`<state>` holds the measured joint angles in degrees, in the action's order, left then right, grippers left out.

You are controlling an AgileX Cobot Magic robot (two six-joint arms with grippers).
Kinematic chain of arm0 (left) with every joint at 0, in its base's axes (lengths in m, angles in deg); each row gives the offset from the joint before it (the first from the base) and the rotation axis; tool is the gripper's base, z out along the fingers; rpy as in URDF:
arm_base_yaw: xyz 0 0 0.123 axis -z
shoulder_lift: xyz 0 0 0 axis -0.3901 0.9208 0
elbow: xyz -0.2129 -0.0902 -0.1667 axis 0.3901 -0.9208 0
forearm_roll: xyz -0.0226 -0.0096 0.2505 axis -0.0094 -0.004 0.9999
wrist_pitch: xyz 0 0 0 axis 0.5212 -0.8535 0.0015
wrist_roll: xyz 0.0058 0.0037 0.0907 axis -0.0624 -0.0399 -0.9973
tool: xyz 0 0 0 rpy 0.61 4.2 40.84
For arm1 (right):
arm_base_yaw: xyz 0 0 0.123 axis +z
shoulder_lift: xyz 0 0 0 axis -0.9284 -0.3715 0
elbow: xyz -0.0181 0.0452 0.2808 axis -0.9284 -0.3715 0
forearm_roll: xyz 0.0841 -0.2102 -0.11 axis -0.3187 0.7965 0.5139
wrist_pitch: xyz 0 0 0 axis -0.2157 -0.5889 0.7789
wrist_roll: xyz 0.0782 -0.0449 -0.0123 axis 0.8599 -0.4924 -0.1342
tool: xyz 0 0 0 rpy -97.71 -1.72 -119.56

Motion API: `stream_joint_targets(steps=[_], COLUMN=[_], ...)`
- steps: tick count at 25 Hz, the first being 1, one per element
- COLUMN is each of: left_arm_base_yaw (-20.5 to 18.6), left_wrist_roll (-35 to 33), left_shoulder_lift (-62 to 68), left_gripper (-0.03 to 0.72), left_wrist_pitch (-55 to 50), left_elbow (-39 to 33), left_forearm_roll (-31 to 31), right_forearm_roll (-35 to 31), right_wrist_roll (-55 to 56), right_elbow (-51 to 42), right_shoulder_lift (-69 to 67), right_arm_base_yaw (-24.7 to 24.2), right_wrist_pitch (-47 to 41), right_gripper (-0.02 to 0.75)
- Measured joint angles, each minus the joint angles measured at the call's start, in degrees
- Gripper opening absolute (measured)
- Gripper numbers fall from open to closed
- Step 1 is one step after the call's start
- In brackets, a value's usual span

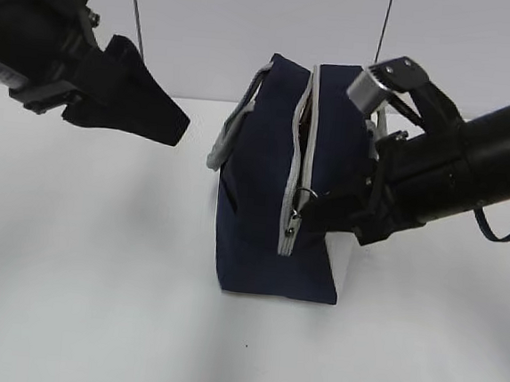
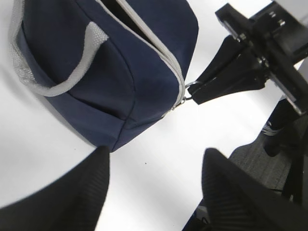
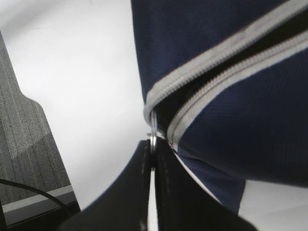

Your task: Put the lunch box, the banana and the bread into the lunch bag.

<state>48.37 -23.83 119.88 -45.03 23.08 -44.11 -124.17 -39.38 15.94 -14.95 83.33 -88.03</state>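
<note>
While our left gripper [image 1: 167,128] hangs at upper left, fingers spread on nothing, the lunch bag [image 1: 268,192] stands mid-frame on the white table [image 1: 88,257], zipper [image 1: 295,159] parted, our right gripper [image 1: 311,209] at right pinching its ring pull [image 1: 304,197].

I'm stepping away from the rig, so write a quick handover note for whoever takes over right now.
Right claw: shut on the zipper ring at the low end of the lunch bag.
Left claw: open, empty, in the air to the bag's left.
Bag stands on the white table, zipper open.
Lunch box, banana and bread: not visible in any view; can't tell if they're inside.
Left: pull the zipper shut.
</note>
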Motion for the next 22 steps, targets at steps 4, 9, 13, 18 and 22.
stream_joint_targets(steps=[4,9,13,18,22], left_arm_base_yaw=[0.0,0.0,0.0,0.0,0.0], left_wrist_roll=[-0.11,-0.18,-0.33,-0.33,-0.33], left_shoulder_lift=[0.0,0.0,0.0,0.0,0.0], left_gripper=[0.424,0.424,0.424,0.424,0.424], left_wrist_pitch=[-0.02,-0.02,-0.02,-0.02,0.04], left_elbow=[0.0,0.0,0.0,0.0,-0.12], left_forearm_roll=[0.89,1.22,1.28,1.33,1.27], right_forearm_roll=[1.6,4.13,6.38,7.45,7.45], right_wrist_roll=[1.96,4.84,7.35,8.3,8.4], right_elbow=[3.72,8.77,12.81,16.5,17.63], right_shoulder_lift=[0.0,0.0,0.0,0.0,0.0], right_arm_base_yaw=[0.0,0.0,0.0,0.0,0.0], right_wrist_pitch=[-1.46,-2.42,-2.68,-2.82,-0.29], right_gripper=[-0.016,-0.016,-0.016,-0.016,-0.016])
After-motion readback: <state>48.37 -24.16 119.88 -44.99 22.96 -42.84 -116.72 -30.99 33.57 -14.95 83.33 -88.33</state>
